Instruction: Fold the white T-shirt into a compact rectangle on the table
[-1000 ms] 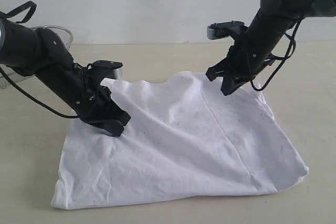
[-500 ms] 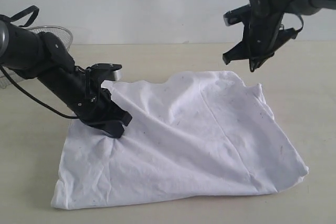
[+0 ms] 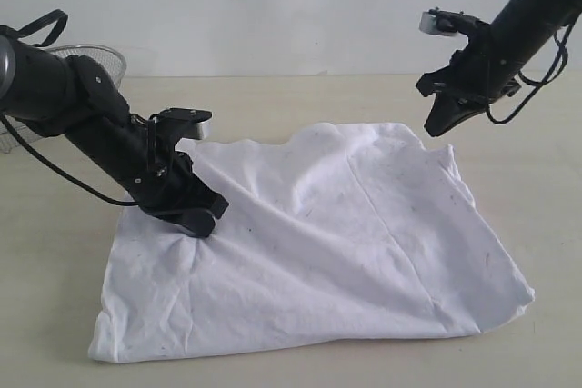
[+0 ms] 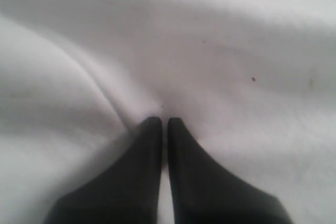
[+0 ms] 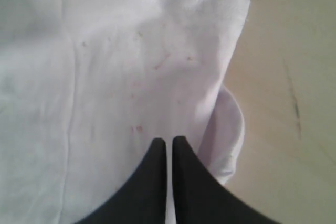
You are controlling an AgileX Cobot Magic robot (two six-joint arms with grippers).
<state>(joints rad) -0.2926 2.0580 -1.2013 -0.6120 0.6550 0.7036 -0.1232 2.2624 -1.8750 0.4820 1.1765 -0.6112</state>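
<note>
The soft white cotton short-sleeved T-shirt (image 3: 318, 243) lies flat in the middle of the wide pale beige wood-grain table (image 3: 546, 224). It is doubled over into a rough, lopsided four-sided shape, with a seam running down its right half and a loose sleeve flap peeking out under the far right corner.

My left gripper (image 3: 205, 220) is down on the shirt's far left part. Its black fingers are closed tip to tip and pressed into a crease. Whether a pinch of cloth sits between them I cannot tell. My right gripper (image 3: 439, 124) hangs in the air just above and beyond the far right corner, its fingers closed together and holding nothing. The round silver wire-mesh basket (image 3: 100, 59) sits behind my left arm, well clear of the cloth.

I judge that I am between folds: one fold is laid down, but the shape is too wide and uneven to count as a compact rectangle.

The next move calls for opening my right fingers, dropping onto that right edge near the stray flap and gripping both layers. I would then carry them across towards the left while my left side pins the cloth so it does not slide
</note>
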